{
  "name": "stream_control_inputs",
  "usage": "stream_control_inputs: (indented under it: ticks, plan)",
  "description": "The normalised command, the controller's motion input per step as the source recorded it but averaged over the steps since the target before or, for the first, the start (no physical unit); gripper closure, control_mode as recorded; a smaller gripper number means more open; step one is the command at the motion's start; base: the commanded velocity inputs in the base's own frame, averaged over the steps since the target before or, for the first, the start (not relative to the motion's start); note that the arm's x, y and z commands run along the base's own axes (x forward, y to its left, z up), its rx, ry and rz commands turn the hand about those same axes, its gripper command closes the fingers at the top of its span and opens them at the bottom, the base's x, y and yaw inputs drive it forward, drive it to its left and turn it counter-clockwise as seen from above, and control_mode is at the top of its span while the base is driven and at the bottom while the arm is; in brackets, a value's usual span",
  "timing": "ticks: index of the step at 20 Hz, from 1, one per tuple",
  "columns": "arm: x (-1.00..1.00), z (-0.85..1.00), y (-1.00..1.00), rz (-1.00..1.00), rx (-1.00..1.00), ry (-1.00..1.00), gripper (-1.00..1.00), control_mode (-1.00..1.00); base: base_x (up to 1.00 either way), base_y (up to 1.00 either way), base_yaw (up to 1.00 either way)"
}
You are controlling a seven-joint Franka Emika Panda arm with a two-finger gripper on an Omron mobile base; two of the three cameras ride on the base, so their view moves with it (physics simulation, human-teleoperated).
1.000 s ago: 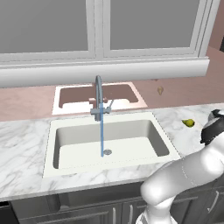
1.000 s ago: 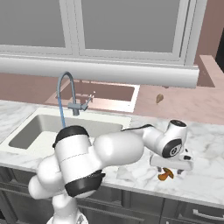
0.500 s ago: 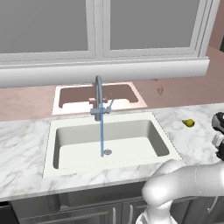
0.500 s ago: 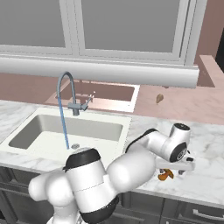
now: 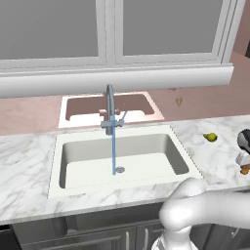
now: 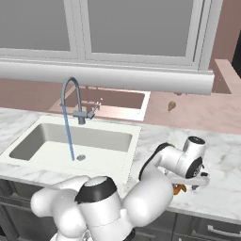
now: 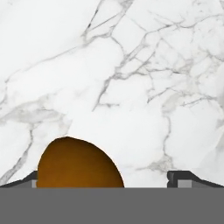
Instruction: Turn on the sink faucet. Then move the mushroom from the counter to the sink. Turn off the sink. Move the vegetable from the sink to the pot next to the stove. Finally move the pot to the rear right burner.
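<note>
Water runs in a thin blue stream from the curved grey faucet point(image 5: 110, 105) point(image 6: 70, 94) into the white sink point(image 5: 73, 168) point(image 6: 28, 146). The brown-orange mushroom point(image 7: 76, 164) point(image 6: 177, 189) point(image 5: 245, 170) lies on the marble counter to the right of the sink. My gripper point(image 7: 105, 180) point(image 6: 190, 181) point(image 5: 244, 158) hangs just over it, pointing down, open. In the hand view the mushroom sits between the two fingertips point(image 7: 181, 177), close to the left one, and nothing is gripped.
A small yellow-green item point(image 5: 210, 137) lies on the counter right of the sink. Its small brown reflection shows in the pink wall behind. My own arm's bulky white links point(image 6: 141, 197) fill the counter's front edge. Windows rise above.
The arm's elbow has swung lower and to the front. The hand has stayed over the mushroom and sunk slightly. The jaws have stayed wide and the water keeps running.
</note>
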Motion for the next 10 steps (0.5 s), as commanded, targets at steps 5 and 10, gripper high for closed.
stream_control_inputs:
  ticks: [5, 10]
  plan:
    - [0.00, -0.20, 0.00, 0.00, 0.00, 0.00, 1.00, -1.00, 0.00, 0.00, 0.00]
    - [0.00, -0.05, 0.01, 0.00, 0.00, -0.01, 1.00, -1.00, 0.00, 0.00, 0.00]
